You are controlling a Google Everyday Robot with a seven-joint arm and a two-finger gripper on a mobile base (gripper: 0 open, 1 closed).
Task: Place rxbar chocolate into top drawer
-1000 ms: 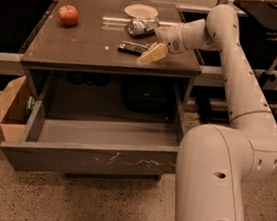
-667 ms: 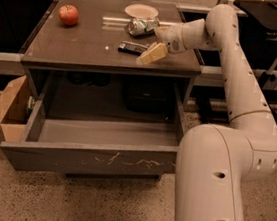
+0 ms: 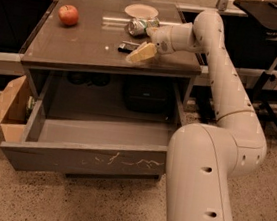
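Note:
The rxbar chocolate (image 3: 126,46) is a small dark flat bar lying on the brown table top (image 3: 76,44), right of centre. My gripper (image 3: 141,52) hangs low over the table at the bar's right end and overlaps it in the view. I cannot tell whether it touches the bar. The top drawer (image 3: 87,159) is pulled out wide below the table. Its scratched grey front panel faces the camera and its inside shows dark items at the back.
A crushed silver-green can (image 3: 140,26) and a pale plate (image 3: 141,10) sit just behind the gripper. A red apple (image 3: 68,15) is at the table's back left. An open cardboard box (image 3: 5,109) stands left of the drawer. A black stand (image 3: 271,10) is at the right.
The gripper has edged a little to the left, over more of the bar's right end. The bar, the can and the drawer have not moved.

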